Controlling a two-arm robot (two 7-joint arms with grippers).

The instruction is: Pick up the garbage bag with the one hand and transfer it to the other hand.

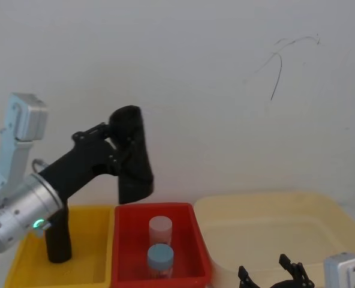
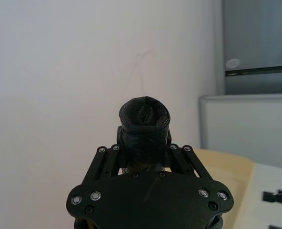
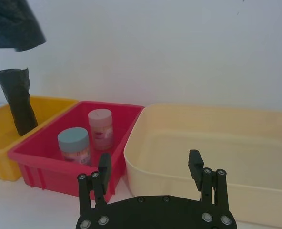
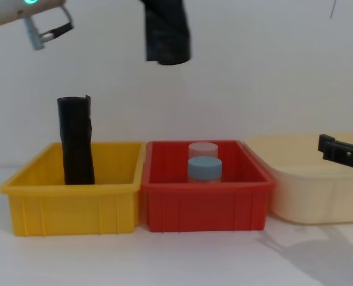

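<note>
- The yellow bin (image 4: 69, 205) is sitting farthest to my left. The second black roll (image 4: 76, 143) is standing upright in it, rising well above its rim.
- My left arm is reaching up and forward above that bin, and the teal ring (image 1: 38, 224) near its silver joint is glowing.
- My left gripper (image 1: 119, 150) is clamping the garbage bag (image 1: 134, 162) around its middle. The jaws are pressing on both sides of the roll, and the left wrist view is showing its crinkled end (image 2: 144, 117) poking out past my fingers (image 2: 179, 160).
- I am holding the garbage bag high in the air, roughly upright with a slight tilt. In the chest view its lower end (image 4: 166, 33) is hanging well above the left part of the red bin and touching nothing else.
- The red bin (image 4: 203, 205) is sitting just beside the yellow one, their walls meeting. Two jars are standing in it: a pale-lidded jar (image 4: 203, 149) at the back and a blue-lidded jar (image 4: 204, 168) just in front of it.
- The cream tub (image 4: 307, 196) is sitting next to the red bin on its right.
- My right gripper (image 3: 149, 164) is waiting low at the near side of the cream tub, well apart from the garbage bag. Its jaws are spread wide and are gripping nothing.
</note>
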